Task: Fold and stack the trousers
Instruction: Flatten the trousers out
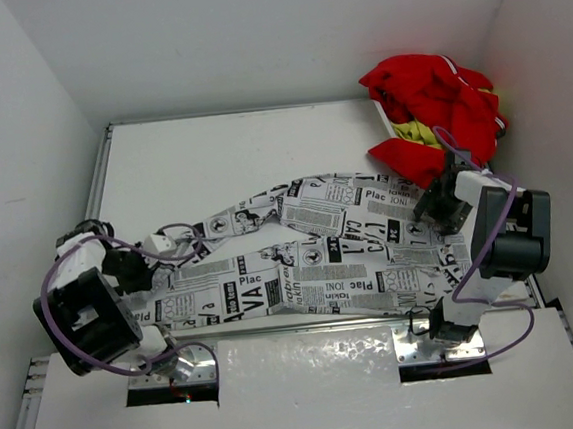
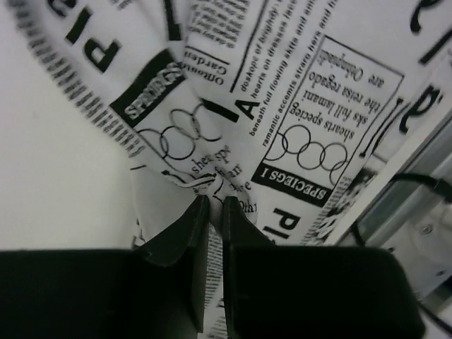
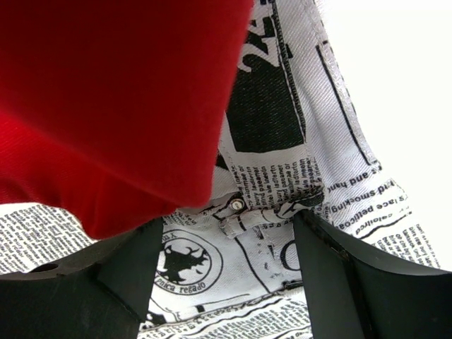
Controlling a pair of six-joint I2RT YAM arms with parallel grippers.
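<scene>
First-fold setup: left gripper (image 2: 212, 205) is pinching the white newspaper-print cloth trousers (image 1: 320, 252) near the left edge, right gripper (image 3: 227, 222) is gaping wide, probably needing to clamp the waistband (image 3: 272, 210).

All the writing we can read stands on the white soft cloth trousers (image 1: 340, 255), printed all over in black like a newspaper. From above we make out "Plac" and "ION" in bold letters on the right part, and "Plac" and "VA" on the near leg further left. In the left wrist view a black band (image 2: 293, 182) reads "SPECIEGS I", upside down, beside a row of linked rings. Small lines nearby give "hearts on dreams" and "romantic accents". In the right wrist view a round emblem (image 3: 185, 265) bears "maca regado", and a column at the right says "and smoking". The remaining small print is too fine for us to read.
</scene>
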